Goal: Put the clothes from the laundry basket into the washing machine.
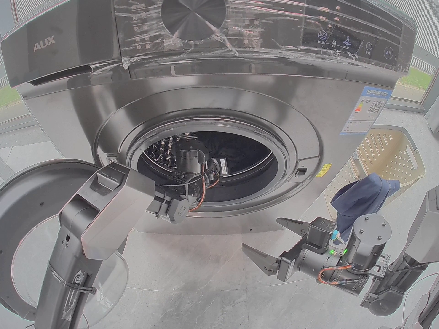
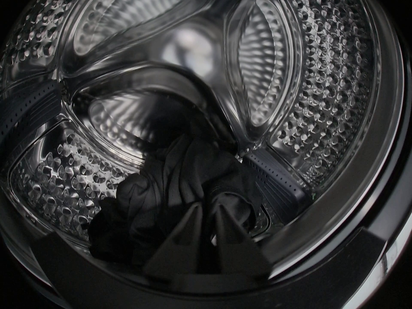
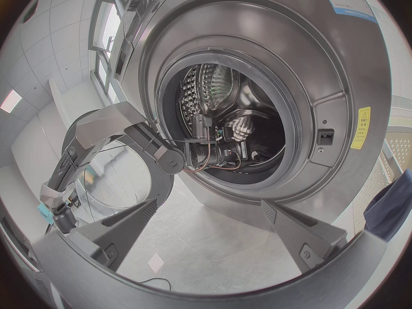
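my right pincer (image 1: 261, 234) is apart and empty, pointing at the washer. the blue cloth (image 1: 366, 197) hangs behind its wrist, on the basket (image 1: 414, 161).

floor (image 1: 206, 270): pale grey tiles | window (image 1: 414, 83): far right, greenery outside

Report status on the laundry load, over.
Left gripper inside drum, at dark garment. Right gripper open, empty, before washer. Blue garment draped on basket. Door open; left arm occupies opening.
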`<state>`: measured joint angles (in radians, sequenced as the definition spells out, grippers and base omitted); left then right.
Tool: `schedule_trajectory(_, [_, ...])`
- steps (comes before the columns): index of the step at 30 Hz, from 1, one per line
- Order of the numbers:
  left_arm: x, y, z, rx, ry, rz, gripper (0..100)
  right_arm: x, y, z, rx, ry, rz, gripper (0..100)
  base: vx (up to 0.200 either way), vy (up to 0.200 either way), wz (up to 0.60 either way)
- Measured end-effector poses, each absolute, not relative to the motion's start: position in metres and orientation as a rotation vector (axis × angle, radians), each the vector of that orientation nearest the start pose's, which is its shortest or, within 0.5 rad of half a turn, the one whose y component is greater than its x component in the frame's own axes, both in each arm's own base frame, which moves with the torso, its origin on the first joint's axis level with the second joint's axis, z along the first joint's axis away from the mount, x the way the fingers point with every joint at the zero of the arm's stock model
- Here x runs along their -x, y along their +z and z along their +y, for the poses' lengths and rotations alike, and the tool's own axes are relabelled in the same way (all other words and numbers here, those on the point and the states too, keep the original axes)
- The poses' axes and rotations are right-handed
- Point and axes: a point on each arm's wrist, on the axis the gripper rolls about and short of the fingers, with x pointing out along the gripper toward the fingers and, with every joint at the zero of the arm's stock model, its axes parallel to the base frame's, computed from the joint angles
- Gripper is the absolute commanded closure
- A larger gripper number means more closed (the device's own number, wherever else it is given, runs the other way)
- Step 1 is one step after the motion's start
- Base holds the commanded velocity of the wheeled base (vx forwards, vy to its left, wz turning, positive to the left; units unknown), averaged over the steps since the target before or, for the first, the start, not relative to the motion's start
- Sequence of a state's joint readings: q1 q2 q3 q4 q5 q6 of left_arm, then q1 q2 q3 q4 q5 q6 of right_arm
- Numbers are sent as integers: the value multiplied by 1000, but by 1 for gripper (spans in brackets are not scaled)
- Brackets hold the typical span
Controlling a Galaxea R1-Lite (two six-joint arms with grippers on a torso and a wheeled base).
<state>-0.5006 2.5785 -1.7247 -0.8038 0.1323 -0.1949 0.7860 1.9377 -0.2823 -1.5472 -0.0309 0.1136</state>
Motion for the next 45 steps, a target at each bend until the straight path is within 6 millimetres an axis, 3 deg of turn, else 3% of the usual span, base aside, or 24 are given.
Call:
schedule_trajectory(9, [-483,106,-249,251,-313,-61,100,-192,88,191,-64,749,145,0,0,0,0])
schedule_trajectory(17, [-496,102,-241,293,-273,-87,100,-191,88,191,-65,749,145,0,0,0,0])
schedule_trajectory(18, [-495,102,-242,294,-274,-86,0,-191,88,191,-65,749,146,0,0,0,0])
schedule_trajectory(23, [-492,104,-246,296,-281,-79,0,-191,88,191,-64,750,146,0,0,0,0])
schedule_trajectory(30, [-468,98,-253,260,-307,15,0,-192,88,190,-65,747,145,0,0,0,0])
schedule_trajectory(37, [-421,92,-254,167,-369,144,0,-191,88,189,-64,746,147,0,0,0,0])
schedule_trajectory(45, [-343,94,-243,67,-492,254,0,-188,85,187,-56,746,165,0,0,0,0])
